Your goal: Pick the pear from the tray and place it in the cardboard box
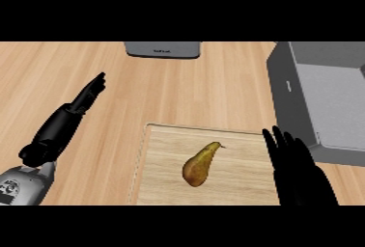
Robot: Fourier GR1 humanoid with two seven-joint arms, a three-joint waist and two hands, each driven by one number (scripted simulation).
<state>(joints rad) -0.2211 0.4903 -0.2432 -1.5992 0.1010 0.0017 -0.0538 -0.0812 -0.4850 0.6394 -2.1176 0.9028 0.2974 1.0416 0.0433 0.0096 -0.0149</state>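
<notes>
A yellow-brown pear (199, 164) lies on its side in the middle of a light wooden tray (165, 154), stem toward the upper right. My right hand (296, 170) is open just right of the pear, over the tray's right edge, fingers straight and pointing away from me, not touching the fruit. At the left, my left hand (65, 121) rests open over the counter, fingers stretched up and to the right, well away from the tray. The box (292, 94), which looks grey here, stands open at the upper right, beyond the right hand.
A grey appliance (162, 49) with a small label sits at the counter's far edge, top centre. Bare wooden counter (185, 91) lies between the tray and that appliance, and to the tray's left.
</notes>
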